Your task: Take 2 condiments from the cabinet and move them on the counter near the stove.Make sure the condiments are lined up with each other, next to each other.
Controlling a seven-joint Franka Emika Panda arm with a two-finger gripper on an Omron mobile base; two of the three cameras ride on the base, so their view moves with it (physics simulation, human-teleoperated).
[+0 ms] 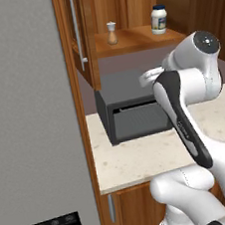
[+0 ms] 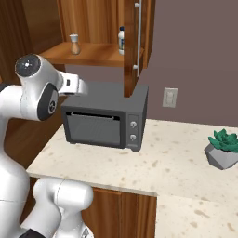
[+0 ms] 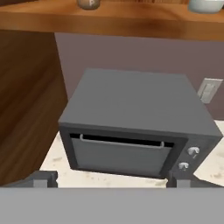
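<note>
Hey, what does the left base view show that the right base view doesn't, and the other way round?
Left base view alone: the grey refrigerator with its dark control panel at the left, and the whole white jar with its blue lid on the cabinet shelf.
Right base view alone: the whole potted succulent on the counter and a wall switch plate; there the open cabinet door hides most of the jar.
Both: the tan shaker on the shelf, the grey toaster oven under the cabinet, the counter and the white arm.
</note>
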